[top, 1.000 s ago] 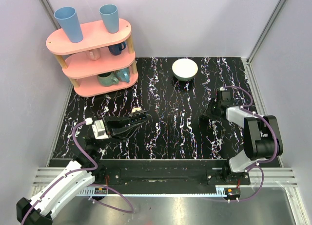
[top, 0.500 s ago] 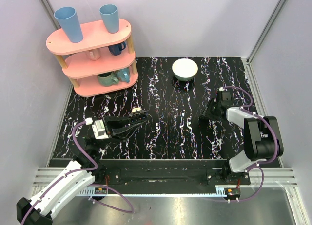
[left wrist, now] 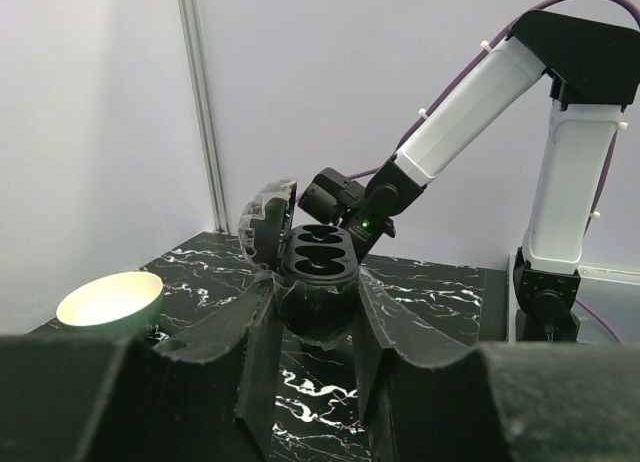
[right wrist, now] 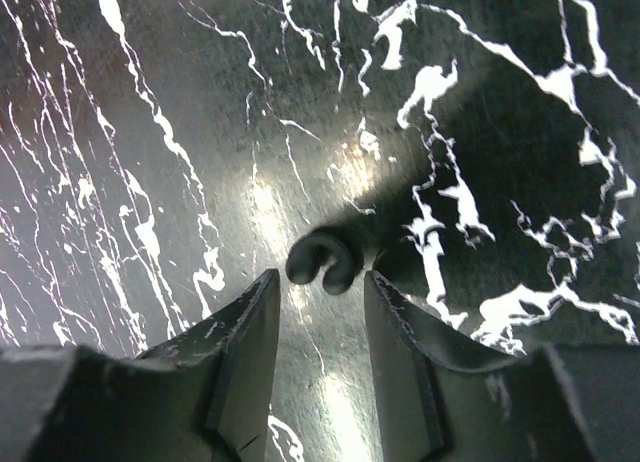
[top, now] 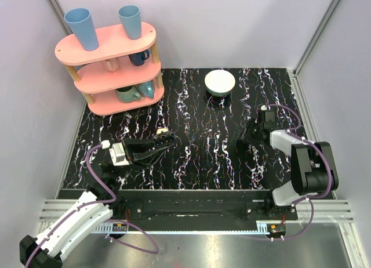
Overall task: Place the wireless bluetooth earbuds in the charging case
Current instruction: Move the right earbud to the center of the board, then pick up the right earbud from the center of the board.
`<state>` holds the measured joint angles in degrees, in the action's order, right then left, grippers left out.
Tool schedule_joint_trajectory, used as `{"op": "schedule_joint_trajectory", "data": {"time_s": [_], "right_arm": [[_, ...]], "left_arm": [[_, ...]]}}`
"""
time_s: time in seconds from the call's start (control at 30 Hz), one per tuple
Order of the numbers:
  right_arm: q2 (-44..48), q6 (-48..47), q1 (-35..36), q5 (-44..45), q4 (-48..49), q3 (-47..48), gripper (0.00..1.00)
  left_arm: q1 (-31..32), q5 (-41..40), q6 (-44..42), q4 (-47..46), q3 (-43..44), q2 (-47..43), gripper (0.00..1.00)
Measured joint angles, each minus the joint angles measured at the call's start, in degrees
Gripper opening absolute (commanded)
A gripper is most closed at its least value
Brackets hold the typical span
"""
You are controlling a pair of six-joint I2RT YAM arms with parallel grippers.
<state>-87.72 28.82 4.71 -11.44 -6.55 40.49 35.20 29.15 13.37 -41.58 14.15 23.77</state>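
A pink shelf (top: 107, 65) with blue cups (top: 81, 27) on top stands at 10 o'clock on the black worktop (top: 197, 158) with white streaks. At about 9 o'clock, the left fingers (left wrist: 255, 347) are shut tight on the charging case (left wrist: 320, 257), one on each side of it. The lid (left wrist: 268, 222) of the case stands flipped up at its left side. Two dark oval holes in the case face up. A white bowl (top: 220, 82) sits at 12 o'clock, well apart from both arms. At 3 o'clock the right arm (top: 301, 160) bends down low. The right fingers (right wrist: 245, 347) are spread apart with nothing between them, and their tips are close to the worktop. A small dark curled piece (right wrist: 322, 262) lies on the worktop just past the tips, in line with the gap. It touches neither finger. It looks dark here, so it is hard to tell if it is one of the earbuds.
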Motion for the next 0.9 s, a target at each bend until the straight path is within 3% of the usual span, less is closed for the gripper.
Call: {"op": "schedule_joint_trajectory", "data": {"time_s": [0.2,0.37,0.9], "right_arm": [[5.0,0.4,0.0,1.9,-0.8,-1.2,0.57],[5.6,0.3,0.0,3.0,-0.9,0.1,0.48],[-0.7,-0.1,0.0,3.4,-2.8,2.5,0.40]], "left_arm": [[0.0,0.0,0.0,0.0,0.0,0.0,0.00],[0.0,0.0,0.0,0.0,0.0,0.0,0.00],[0.0,0.0,0.0,0.0,0.0,0.0,0.00]]}}
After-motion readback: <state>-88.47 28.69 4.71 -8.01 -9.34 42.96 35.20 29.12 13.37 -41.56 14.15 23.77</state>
